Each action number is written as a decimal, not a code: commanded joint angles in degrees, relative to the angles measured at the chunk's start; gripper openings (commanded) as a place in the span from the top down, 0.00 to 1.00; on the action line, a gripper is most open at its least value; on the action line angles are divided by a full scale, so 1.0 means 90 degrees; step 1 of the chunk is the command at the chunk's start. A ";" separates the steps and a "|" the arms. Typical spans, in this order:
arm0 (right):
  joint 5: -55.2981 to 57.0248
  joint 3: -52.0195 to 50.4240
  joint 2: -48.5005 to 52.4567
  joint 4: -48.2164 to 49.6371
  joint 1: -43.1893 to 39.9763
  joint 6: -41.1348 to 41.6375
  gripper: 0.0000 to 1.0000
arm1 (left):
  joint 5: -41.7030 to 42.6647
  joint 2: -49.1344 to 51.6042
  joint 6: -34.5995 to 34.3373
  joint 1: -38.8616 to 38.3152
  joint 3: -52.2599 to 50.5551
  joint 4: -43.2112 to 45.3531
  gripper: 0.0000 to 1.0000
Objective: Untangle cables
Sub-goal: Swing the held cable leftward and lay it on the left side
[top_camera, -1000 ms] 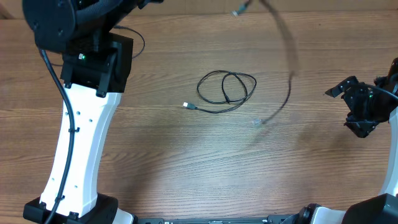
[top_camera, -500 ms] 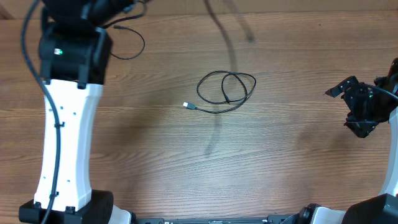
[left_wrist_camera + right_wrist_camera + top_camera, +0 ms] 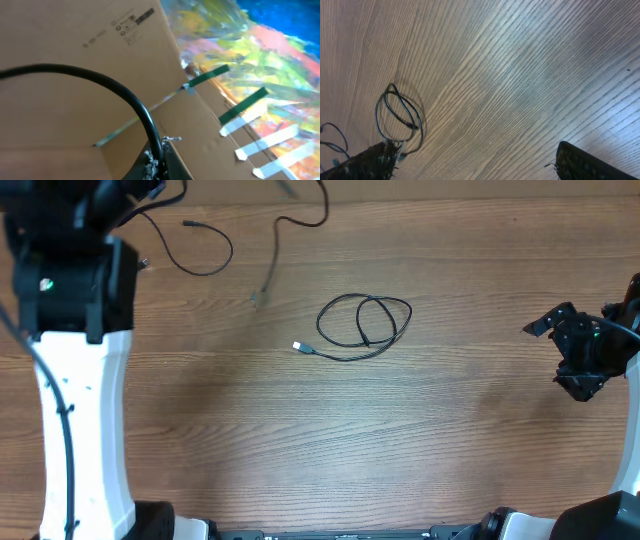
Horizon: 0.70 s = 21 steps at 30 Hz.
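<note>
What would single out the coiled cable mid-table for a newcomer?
Start at the middle of the wooden table. A thin black cable lies there flat, wound in overlapping loops. Unlike the two looser cords near the far-left corner, it is coiled and ends in a silver plug at its left end.

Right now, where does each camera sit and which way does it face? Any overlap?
Overhead: above the table, facing straight down; shows coiled cable, left arm, right pincer.
Left wrist: on the raised left arm, facing a cardboard box off-table; black cord arcs across.
Right wrist: facing obliquely down at the table; its fingers at both lower corners.
Shared: overhead and right wrist both see the coiled cable.
</note>
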 commanded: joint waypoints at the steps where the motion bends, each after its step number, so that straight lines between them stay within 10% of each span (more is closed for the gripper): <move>1: 0.0017 0.0114 -0.0046 0.0039 -0.0007 -0.0032 0.00 | -0.0219 -0.0214 0.1013 0.0223 0.0051 -0.0976 0.96; 10: 0.0017 0.0114 -0.0046 0.0053 -0.0007 -0.0029 0.00 | -0.1642 -0.0219 0.3422 0.1078 0.0051 -0.3580 0.96; 21: 0.0017 0.0114 -0.0046 0.0061 -0.0007 -0.0032 0.00 | -0.0527 -0.0223 0.3439 0.2761 0.0051 -0.3939 0.96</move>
